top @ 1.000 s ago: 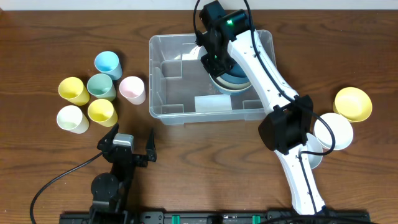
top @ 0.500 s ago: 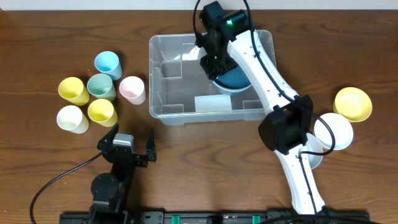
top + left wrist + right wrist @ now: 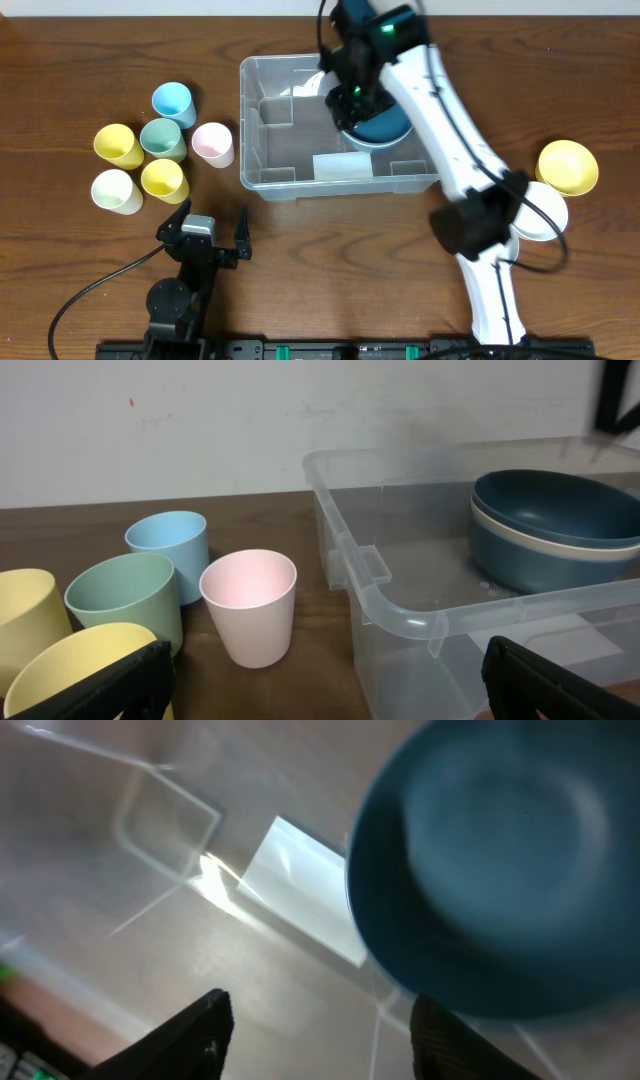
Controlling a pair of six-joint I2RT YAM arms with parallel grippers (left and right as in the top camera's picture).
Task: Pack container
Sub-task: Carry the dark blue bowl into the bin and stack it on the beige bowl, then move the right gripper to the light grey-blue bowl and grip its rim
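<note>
Near edge, left of centre: left hand point(image 3: 212, 218) sits low over the bench point(image 3: 60, 280). Its fingers are spread wide with nothing between them, and it points toward the cups.

Left side, mid-bench: six cups stand upright in a loose cluster, none of them in the bin.
- In front: cream cup point(image 3: 116, 190) and nearer yellow cup point(image 3: 164, 180).
- Behind: farther yellow cup point(image 3: 117, 146), green cup point(image 3: 162, 138) and pink cup point(image 3: 212, 144).
- Farthest: blue cup point(image 3: 172, 100).
- The pink cup stands just beside the bin's left wall, not touching it.

Right edge: two white bowls point(image 3: 548, 212), partly under the right arm, with a yellow bowl point(image 3: 567, 166) just beyond them. Cannot tell whether the rims touch.

Centre, toward the far edge: the container point(image 3: 246, 130), clear, upright, no lid.
- In its right half a dark blue bowl point(image 3: 555, 510) rests nested on at least one more. A pale rim shows beneath it in the left wrist view.
- The left half is bare.
- Right hand point(image 3: 322, 1010) hangs inside the bin's outline beside that bowl, fingers apart, gripping nothing.

Judgement: packing is at an early stage. The bowl stack is in. The three bowls at the right edge and all six cups look left to go, and the bin's left half has room for them.
</note>
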